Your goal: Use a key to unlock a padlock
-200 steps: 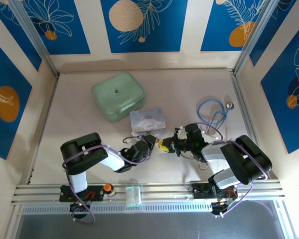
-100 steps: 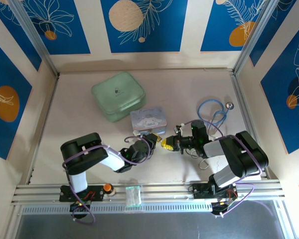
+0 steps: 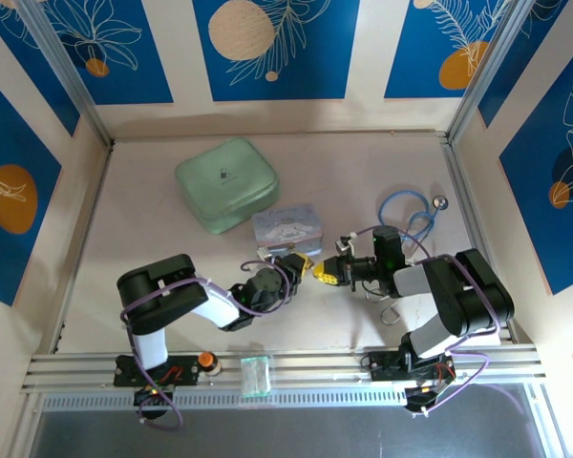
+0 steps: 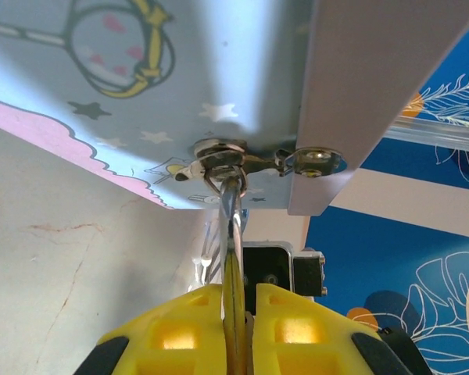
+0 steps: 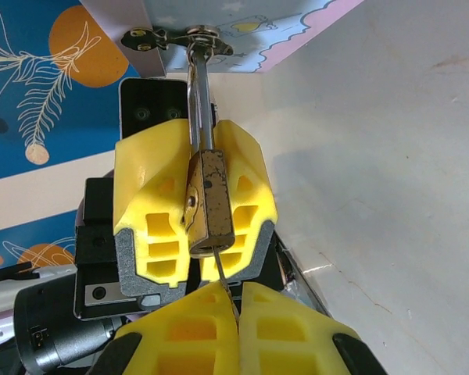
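Brass padlock (image 5: 211, 205): a tiny brass-coloured block with a thin silver U-shaped shackle (image 4: 230, 205). It hangs from the small metal hasp (image 5: 197, 34) on the pale blue printed tin (image 3: 285, 226), just above the tabletop (image 5: 391, 156).
Left hand (image 4: 236, 316): we see its yellow fingers clamped on the flat sides of the padlock body. This holds the block steady so that it cannot spin on the hasp once the key twists.
Right hand (image 5: 225, 311): it is pinched tight on the thin pale metal key (image 5: 222, 272). The shaft runs straight from the fingertips to the bottom face of the block.
Alignment: from above, the two hands meet nose to nose just in front of the tin. That puts key, body and shackle on one line, so a push goes into the keyway rather than sideways.
Step in hand: we judge the key to be entering or seated. We cannot tell how deep it sits. The shackle looks closed, so the lock is not yet open.
Next move: we expect a roll of the right hand's wrist while the left hand holds firm.
Risk: the key is slender and could bend or slip out. Because the lock is tethered to the tin, any pull may drag the tin along.
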